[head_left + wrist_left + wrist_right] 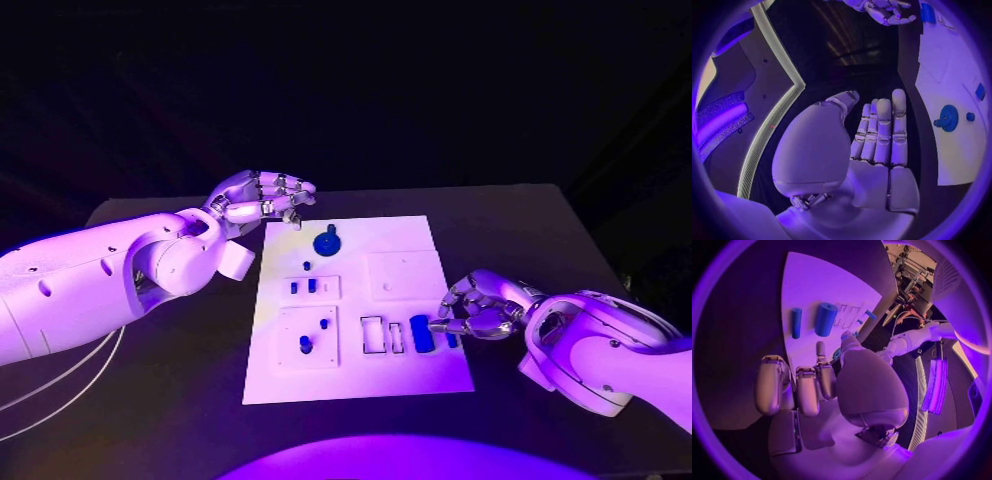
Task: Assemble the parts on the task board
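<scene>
The white task board point(389, 375) lies in the middle of the table. A round blue knob part point(329, 242) stands near its far edge, also seen as the knob point(947, 118) in the left wrist view. A thick blue cylinder point(421, 332) and a thin blue one point(450, 340) lie near the board's right edge, beside empty slots point(382, 335). My right hand point(476, 308) hovers at that edge with fingers half curled, and nothing shows in its grasp point(811, 385). My left hand point(267, 200) is at the board's far left corner, fingers straight point(879, 135), holding nothing.
Several small blue pieces point(303, 286) stand in the left-hand blocks of the board, another point(304, 343) just beyond them. The black table point(173, 390) stretches around the board on all sides, with its far edge behind the left hand.
</scene>
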Controlling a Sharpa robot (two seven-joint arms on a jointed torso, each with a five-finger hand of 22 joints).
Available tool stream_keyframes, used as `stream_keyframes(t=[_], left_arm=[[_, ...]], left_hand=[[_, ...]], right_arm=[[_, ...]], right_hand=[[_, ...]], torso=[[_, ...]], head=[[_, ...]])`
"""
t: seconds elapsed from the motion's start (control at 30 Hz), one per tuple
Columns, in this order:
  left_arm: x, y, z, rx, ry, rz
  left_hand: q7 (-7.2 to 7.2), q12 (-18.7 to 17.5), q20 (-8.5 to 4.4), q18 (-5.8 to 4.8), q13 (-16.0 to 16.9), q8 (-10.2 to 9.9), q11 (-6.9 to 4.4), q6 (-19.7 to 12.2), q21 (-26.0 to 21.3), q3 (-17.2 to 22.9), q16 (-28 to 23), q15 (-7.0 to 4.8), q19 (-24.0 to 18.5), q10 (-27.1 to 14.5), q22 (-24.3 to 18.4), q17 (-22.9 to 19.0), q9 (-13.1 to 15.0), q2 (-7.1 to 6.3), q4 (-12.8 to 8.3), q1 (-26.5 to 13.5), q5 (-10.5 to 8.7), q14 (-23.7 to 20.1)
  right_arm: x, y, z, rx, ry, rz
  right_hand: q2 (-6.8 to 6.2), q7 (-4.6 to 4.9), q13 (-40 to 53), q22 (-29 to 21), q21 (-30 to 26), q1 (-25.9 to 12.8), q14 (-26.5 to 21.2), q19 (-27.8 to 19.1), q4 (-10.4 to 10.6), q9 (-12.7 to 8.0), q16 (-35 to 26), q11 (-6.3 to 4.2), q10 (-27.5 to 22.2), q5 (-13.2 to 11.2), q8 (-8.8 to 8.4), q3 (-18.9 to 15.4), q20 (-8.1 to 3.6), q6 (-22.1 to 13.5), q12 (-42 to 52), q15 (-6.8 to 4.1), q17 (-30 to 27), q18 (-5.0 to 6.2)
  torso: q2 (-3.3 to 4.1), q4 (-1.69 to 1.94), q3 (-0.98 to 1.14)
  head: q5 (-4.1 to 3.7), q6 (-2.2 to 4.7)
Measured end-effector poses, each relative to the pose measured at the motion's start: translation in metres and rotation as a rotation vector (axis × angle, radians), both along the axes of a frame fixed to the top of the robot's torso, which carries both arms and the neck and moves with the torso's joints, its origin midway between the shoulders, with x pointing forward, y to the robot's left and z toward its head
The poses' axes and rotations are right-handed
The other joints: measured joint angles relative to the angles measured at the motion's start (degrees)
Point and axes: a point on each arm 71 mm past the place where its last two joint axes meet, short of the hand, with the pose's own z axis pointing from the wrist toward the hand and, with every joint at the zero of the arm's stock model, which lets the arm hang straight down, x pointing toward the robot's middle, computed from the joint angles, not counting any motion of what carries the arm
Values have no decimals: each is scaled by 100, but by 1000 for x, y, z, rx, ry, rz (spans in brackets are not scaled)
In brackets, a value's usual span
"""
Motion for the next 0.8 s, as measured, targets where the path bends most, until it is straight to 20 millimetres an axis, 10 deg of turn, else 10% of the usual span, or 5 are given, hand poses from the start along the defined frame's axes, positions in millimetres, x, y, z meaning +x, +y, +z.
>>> stream_keyframes(t=[0.8], left_arm=[[-1,3,0,-1,3,2]], left_hand=[[20,0,0,0,-1,0,-21,-20,0,0,0,0,0,-20,-11,-1,-6,0,0,0,0,0]], right_arm=[[5,21,-25,-134,7,-7]], right_hand=[[106,-48,-2,-2,123,-755,20,20,9,35,88,-41,142,-144,362,-498,-20,48,127,-20,-2,0]], torso=[[7,-4,8]], head=[[57,-51]])
